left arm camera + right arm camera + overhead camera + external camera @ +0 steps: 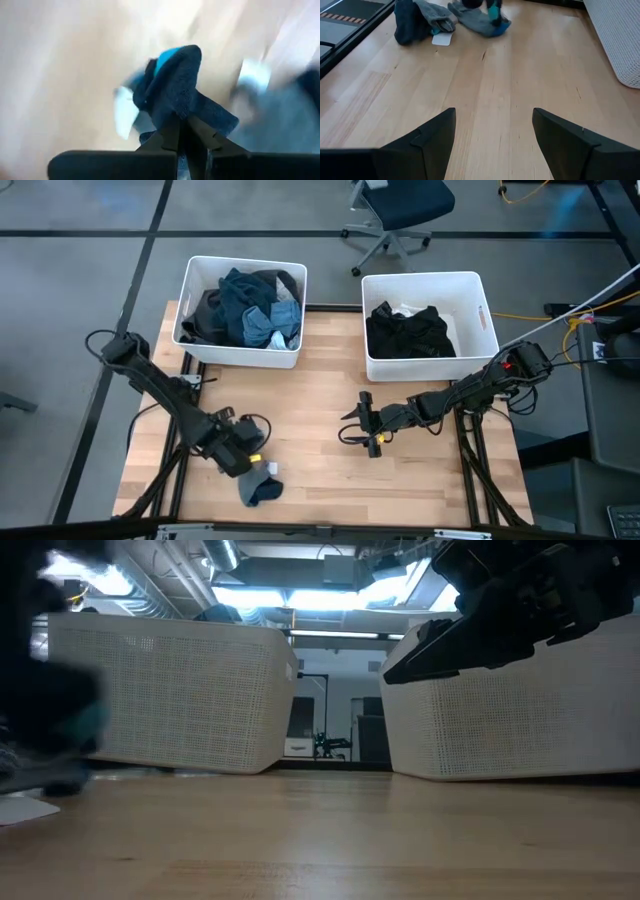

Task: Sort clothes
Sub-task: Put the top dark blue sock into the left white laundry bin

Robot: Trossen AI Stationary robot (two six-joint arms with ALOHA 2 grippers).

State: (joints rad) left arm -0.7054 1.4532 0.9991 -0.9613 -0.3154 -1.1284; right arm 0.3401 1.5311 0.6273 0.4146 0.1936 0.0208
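In the high view, the left gripper [247,448] is seen at seven o'clock on the table [320,390], just above a grey-blue sock [260,486], while the right gripper [362,427] is held low near the centre. In the left wrist view, a dark sock [180,90] is pinched between closed fingers. In the right wrist view, the fingers [427,137] are spread wide over bare wood, with loose socks [427,20] lying at eleven o'clock.

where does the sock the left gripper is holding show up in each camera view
High view: sock, front left of the table by the left gripper.
Low view: likely the dark blur at far left.
Left wrist view: centre, pinched.
Right wrist view: far end.
Shared landmark: white tag beside it.
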